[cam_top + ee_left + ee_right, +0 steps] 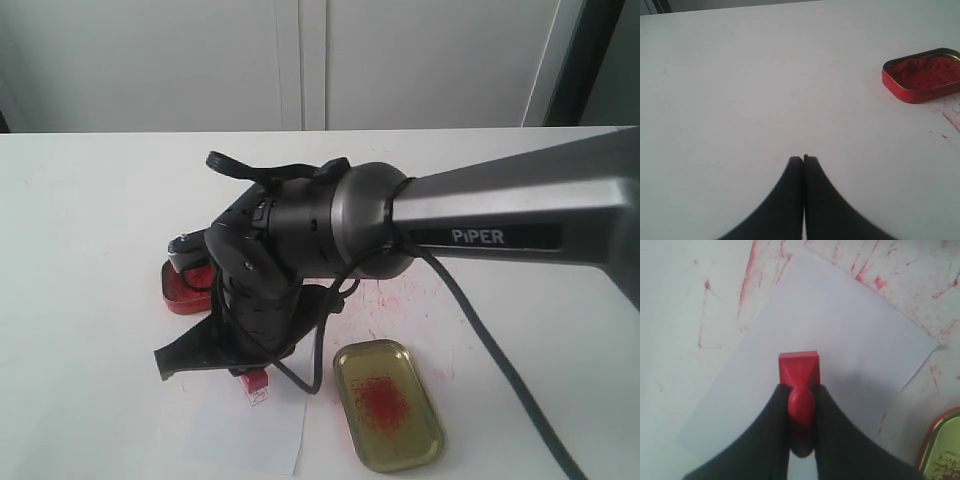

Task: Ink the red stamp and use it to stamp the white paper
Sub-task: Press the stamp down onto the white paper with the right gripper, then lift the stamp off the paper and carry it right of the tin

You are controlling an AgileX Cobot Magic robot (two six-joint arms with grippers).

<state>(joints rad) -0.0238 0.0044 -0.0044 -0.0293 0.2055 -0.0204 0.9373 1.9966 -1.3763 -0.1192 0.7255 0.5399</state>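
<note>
Because the right end effector (800, 390) is clamped only on the narrow knob of the red stamp (799, 367), base over the white paper (850, 335), the stamp may tilt and print unevenly; the loose sheet could lift off the ink-smeared bench (680, 315) with it.

Right claw (801, 388) pinched, arm (500, 215) stretched across, wrist (300, 235) seemingly angled down; left claw (803, 158) tips together.
</note>
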